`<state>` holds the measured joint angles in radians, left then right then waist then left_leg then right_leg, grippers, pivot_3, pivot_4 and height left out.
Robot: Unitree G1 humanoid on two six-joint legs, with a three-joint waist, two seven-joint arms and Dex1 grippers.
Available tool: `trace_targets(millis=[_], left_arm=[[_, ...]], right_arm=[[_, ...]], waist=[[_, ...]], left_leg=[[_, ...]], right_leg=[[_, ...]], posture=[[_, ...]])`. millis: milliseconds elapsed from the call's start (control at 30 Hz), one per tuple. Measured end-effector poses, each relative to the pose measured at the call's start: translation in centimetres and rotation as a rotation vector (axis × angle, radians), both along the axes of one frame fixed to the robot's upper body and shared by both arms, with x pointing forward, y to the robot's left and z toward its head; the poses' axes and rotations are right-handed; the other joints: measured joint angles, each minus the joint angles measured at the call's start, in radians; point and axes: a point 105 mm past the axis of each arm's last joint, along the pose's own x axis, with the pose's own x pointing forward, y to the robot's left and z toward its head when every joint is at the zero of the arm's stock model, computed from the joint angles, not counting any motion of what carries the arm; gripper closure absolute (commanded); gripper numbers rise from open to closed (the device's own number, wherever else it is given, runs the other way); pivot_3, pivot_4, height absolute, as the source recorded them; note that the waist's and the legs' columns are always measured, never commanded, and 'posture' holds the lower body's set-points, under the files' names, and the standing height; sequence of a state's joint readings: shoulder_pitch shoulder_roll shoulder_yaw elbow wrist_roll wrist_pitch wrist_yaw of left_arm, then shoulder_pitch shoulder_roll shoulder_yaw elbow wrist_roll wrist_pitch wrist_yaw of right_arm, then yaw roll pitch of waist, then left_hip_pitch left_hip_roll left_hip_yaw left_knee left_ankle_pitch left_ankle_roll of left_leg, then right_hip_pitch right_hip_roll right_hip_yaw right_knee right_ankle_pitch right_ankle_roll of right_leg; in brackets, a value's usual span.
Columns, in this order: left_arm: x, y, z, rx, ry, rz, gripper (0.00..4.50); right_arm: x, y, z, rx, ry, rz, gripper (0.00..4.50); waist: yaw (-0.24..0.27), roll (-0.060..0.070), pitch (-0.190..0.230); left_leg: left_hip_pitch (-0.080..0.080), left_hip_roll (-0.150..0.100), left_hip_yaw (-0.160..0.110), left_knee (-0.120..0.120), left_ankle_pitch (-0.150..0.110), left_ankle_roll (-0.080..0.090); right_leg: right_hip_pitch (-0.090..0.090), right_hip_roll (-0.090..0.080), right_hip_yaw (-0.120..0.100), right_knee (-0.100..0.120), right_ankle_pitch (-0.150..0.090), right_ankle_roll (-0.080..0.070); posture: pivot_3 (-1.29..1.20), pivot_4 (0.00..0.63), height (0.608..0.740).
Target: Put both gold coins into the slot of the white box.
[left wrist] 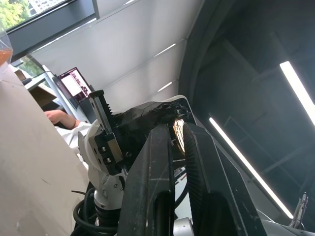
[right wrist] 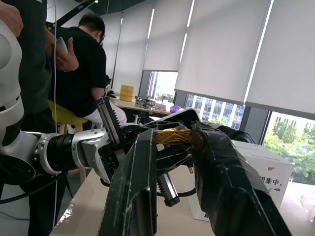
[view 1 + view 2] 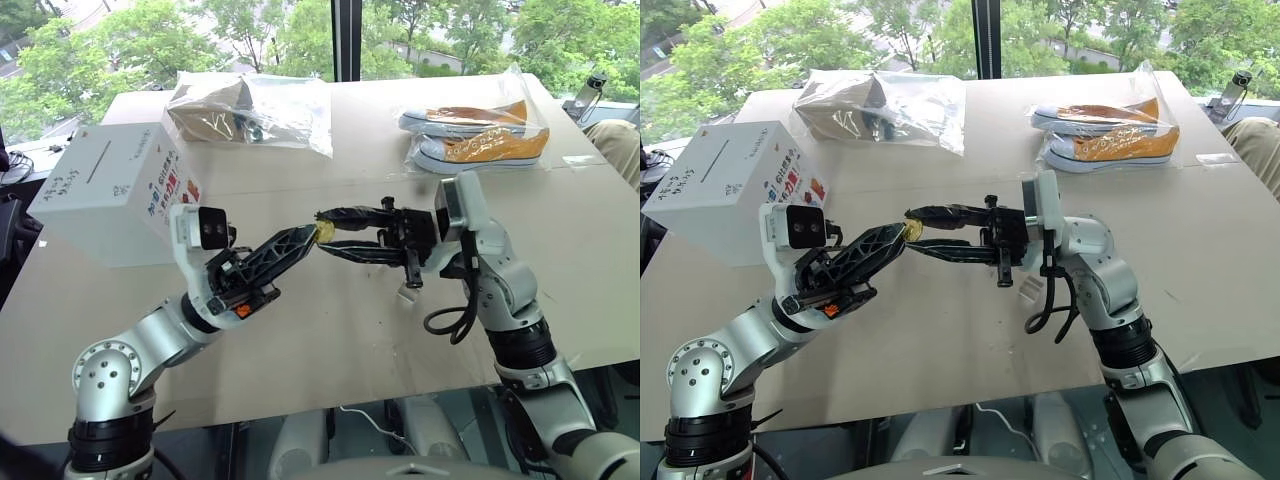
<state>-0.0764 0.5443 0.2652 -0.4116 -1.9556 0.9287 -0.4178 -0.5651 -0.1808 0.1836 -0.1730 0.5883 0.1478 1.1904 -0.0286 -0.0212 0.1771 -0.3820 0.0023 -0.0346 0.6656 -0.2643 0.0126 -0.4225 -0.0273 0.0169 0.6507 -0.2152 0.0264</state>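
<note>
Mid-air handover above the worktop, seen from my head cameras. My left gripper and my right gripper meet tip to tip over the middle of the worktop, and one gold coin sits exactly where they meet. My left fingers are clenched on the coin; the left wrist view shows its gilt edge pinched between them. My right fingers stand a little apart, the coin at their tips. They grip the coin as well.

I judge the coin is held aloft between both hands so that it passes from one gripper to the other. The left arm is the nearer one to the white box, which stands at the far left of the worktop with its slot in the top face, well apart from the coin. Holding the disc on edge suits that narrow slit.

I cannot find the second coin anywhere on the worktop. Bagged goods and bagged orange shoes lie at the far edge, away from the work.
</note>
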Motion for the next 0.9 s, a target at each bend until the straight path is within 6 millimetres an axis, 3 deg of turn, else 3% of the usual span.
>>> trace_targets(millis=[900], left_arm=[[0.02,-0.63,0.33,-0.032,-0.008,-0.03,4.32]], right_arm=[[0.1,0.23,0.24,0.007,0.004,-0.008,3.94]], waist=[[0.0,0.0,0.0]], left_leg=[[-0.001,0.0,0.0,-0.005,0.0,0.0]], right_leg=[[0.0,-0.001,0.0,-0.007,0.0,0.0]], posture=[[0.0,0.15,0.74]])
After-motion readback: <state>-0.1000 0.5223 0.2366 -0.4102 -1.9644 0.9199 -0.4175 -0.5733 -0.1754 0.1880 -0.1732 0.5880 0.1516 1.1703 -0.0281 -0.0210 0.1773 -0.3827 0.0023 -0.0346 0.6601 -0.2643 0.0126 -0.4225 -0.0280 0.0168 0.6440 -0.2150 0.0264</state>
